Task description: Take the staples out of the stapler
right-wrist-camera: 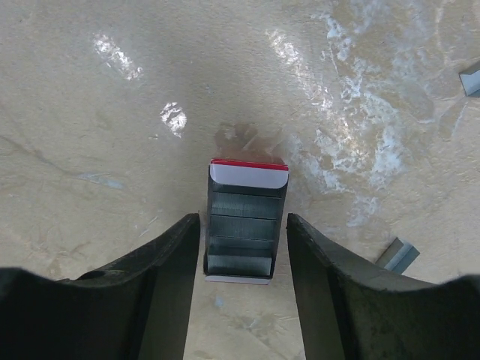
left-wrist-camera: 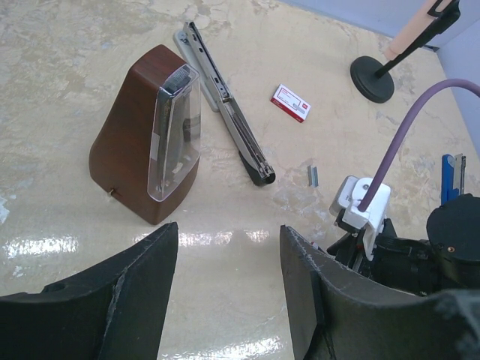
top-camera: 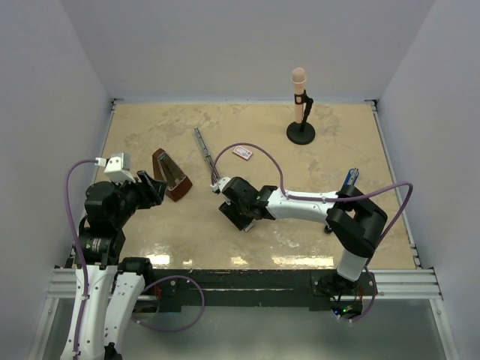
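Top external view: a beige table (top-camera: pixel 150 135) is carrying a brown metronome (top-camera: pixel 171 177), a stapler (top-camera: pixel 205 152) lying opened out flat, a small red-and-white box (top-camera: pixel 241 153) and a microphone (top-camera: pixel 299 84) on a stand at the far right. The left gripper (top-camera: pixel 156 187) is hovering just beside the metronome, jaws spread with nothing between them. The right gripper (top-camera: pixel 221 192) is reaching across the middle, near the stapler's near end. In the right wrist view its fingers (right-wrist-camera: pixel 165 281) are flanking a small open tray (right-wrist-camera: pixel 244 225) of grey ridged rows; I cannot tell whether they are pressing it. The staples (left-wrist-camera: pixel 313 175) are lying loose on the table, between the stapler and the right gripper.
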Robot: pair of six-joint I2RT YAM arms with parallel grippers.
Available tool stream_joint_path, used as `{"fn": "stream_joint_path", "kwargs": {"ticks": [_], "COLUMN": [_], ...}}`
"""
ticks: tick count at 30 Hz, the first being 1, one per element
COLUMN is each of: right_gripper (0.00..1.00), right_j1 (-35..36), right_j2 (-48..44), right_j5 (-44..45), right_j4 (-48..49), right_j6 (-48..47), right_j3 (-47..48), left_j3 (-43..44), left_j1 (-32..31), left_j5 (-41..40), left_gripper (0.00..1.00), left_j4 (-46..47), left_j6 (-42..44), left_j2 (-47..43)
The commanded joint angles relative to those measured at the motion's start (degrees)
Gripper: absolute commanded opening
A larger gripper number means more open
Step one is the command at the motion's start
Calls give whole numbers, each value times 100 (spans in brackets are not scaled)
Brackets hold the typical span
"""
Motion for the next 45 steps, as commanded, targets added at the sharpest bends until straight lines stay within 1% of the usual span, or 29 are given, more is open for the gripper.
{"fn": "stream_joint_path", "kwargs": {"ticks": [1, 3, 8, 10, 11, 13, 14, 17, 21, 23, 24, 25, 26, 27, 29, 31, 37, 45], "right_gripper": [57, 61, 62, 61, 60, 57, 56, 53, 50, 50, 49, 49, 49, 49, 49, 48, 44, 40], "right_j1": [-3, 5, -21, -100, -239, -424, -625, -1073, -1278, -1313, -1339, -1357, -1400, -1410, -1418, -1445, -1524, -1533], "right_j2": [-259, -382, -672, -813, -848, -954, -980, -1068, -1077, -1060, -1042, -1033, -1007, -989, -911, -823, -427, -233], "right_j5": [158, 141, 316, 430, 466, 527, 536, 431, 492, 510, 466, 422, 396, 369, 352, 352, 281, 132], "right_j4": [23, 23, -152, -319, -372, -521, -548, -609, -741, -741, -733, -715, -689, -645, -601, -574, -399, -258], "right_j6": [-153, -171, 241, 443, 662, 830, 936, 1016, 963, 954, 963, 963, 972, 972, 1007, 1033, 1033, 1060], "right_j3": [102, 23, 32, 75, 119, 137, 111, -20, -126, -188, -197, -214, -240, -241, -223, -206, -214, -135], "left_j3": [34, 34, 43, 52, 61, 70, 96, 148, 351, 325, 255, 124, 96, 113, 122, 79, -45, -229], "left_j1": [-30, -30, -30, -30, -30, -30, -30, -57, -66, -66, -66, -66, -66, -66, -66, -66, -83, -258], "left_j5": [-69, -60, -43, -25, -8, 80, 124, 300, 414, 581, 668, 913, 994, 1055, 1319, 1617, 1812, 1874], "left_gripper": [61, 61, 61, 61, 61, 61, 61, 61, 63, 66, 70, 76, 80, 81, 88, 91, 87, 85], "left_j4": [151, 151, 151, 133, 133, 124, 116, 107, -112, -174, -96, -35, 18, 27, 89, 168, 291, 599], "left_j6": [-20, -11, -11, -2, 6, 41, 76, 173, 209, 174, 156, 147, 173, 191, 243, 244, 147, -73], "left_j2": [12, 20, 38, 47, 55, 64, 90, 169, 433, 556, 565, 557, 556, 556, 556, 644, 715, 899]}}
